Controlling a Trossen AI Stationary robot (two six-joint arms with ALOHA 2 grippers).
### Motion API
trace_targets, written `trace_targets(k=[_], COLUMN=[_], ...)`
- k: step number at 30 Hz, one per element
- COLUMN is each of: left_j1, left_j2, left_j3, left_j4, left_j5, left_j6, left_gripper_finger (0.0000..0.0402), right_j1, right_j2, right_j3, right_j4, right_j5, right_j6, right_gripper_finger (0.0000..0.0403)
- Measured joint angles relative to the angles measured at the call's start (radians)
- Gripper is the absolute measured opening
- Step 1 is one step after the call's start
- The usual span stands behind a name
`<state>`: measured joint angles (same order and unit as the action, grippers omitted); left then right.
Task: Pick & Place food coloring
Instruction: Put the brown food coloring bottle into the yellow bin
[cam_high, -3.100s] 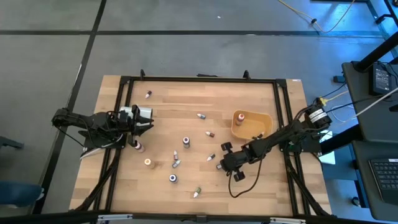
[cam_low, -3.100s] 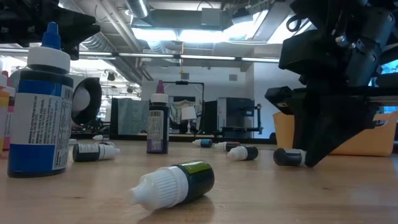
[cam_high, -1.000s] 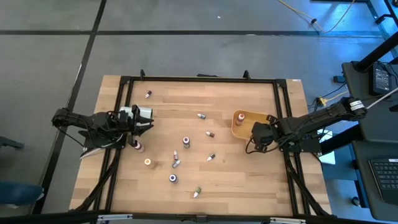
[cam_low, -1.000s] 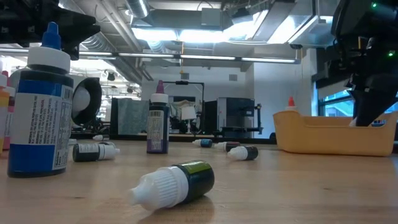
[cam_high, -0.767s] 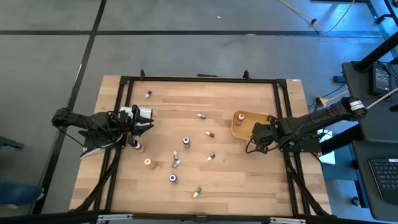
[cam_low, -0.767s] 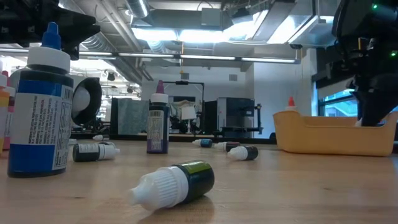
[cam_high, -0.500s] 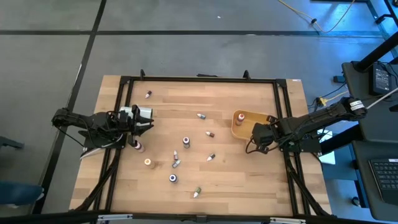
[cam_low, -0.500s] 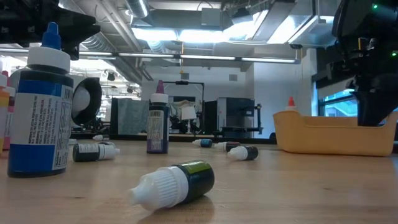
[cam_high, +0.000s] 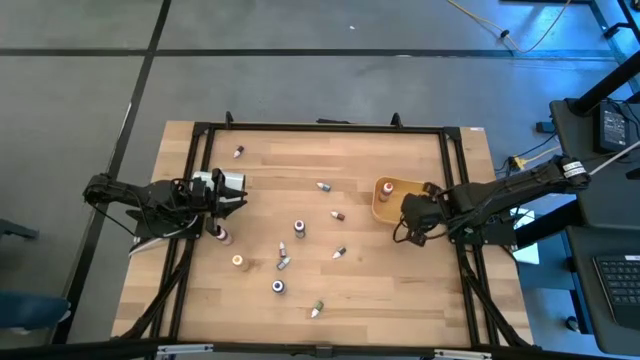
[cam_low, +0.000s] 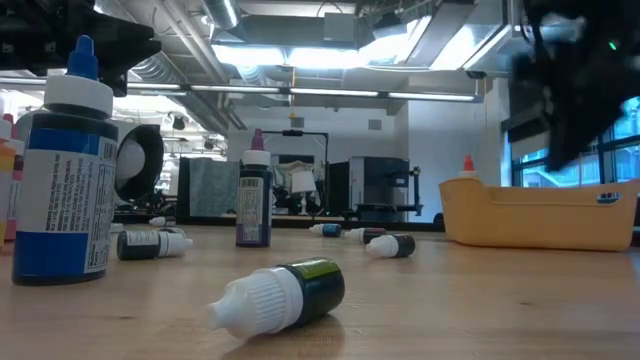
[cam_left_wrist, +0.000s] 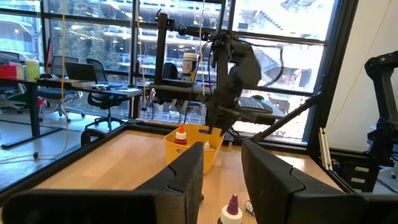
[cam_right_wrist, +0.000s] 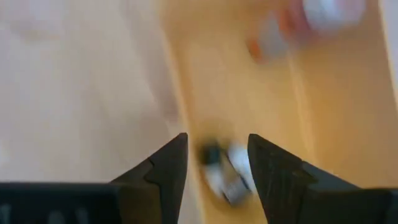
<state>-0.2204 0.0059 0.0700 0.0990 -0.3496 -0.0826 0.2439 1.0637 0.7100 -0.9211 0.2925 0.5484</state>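
Observation:
Several tiny food coloring bottles are scattered over the wooden table, among them one lying near the front (cam_high: 317, 310) and a blue-labelled one standing upright (cam_low: 65, 170). A tan tray (cam_high: 385, 188) at the right holds an orange bottle (cam_left_wrist: 180, 135) and a dark bottle with a white cap (cam_right_wrist: 225, 171), which lies on the tray floor. My right gripper (cam_high: 408, 222) hangs open and empty over the tray, above that dark bottle (cam_right_wrist: 217, 142). My left gripper (cam_high: 243, 193) waits open at the table's left (cam_left_wrist: 222, 158).
A black frame (cam_high: 320, 128) runs round the table top. A purple bottle (cam_low: 253, 200) stands upright mid-table, and a dark one (cam_low: 285, 295) lies on its side near the front. The tray's wall (cam_low: 535, 215) stands at the right.
My right gripper has risen and moved toward the table's right, over the tray. The dark bottle stays behind on the tray floor.

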Motion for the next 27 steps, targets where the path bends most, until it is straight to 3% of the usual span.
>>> trace_targets(k=[7, 12, 19, 27], left_j1=[0.000, 0.000, 0.000, 0.000], left_j2=[0.000, 0.000, 0.000, 0.000], left_j3=[0.000, 0.000, 0.000, 0.000], left_j4=[0.000, 0.000, 0.001, 0.001], left_j5=[0.000, 0.000, -0.001, -0.001], left_j6=[0.000, 0.000, 0.000, 0.000], left_gripper_finger=[0.0103, 0.0104, 0.0102, 0.0106], right_j1=[0.037, 0.042, 0.042, 0.040], right_j2=[0.000, 0.030, 0.210, 0.467], right_j3=[-0.036, -0.089, -0.040, 0.086], right_j4=[0.632, 0.936, 0.968, 0.956], right_j5=[-0.020, -0.162, -0.212, -0.288], right_j6=[-0.293, -0.506, -0.543, -0.690], right_gripper_finger=[0.0170, 0.0170, 0.0170, 0.0170])
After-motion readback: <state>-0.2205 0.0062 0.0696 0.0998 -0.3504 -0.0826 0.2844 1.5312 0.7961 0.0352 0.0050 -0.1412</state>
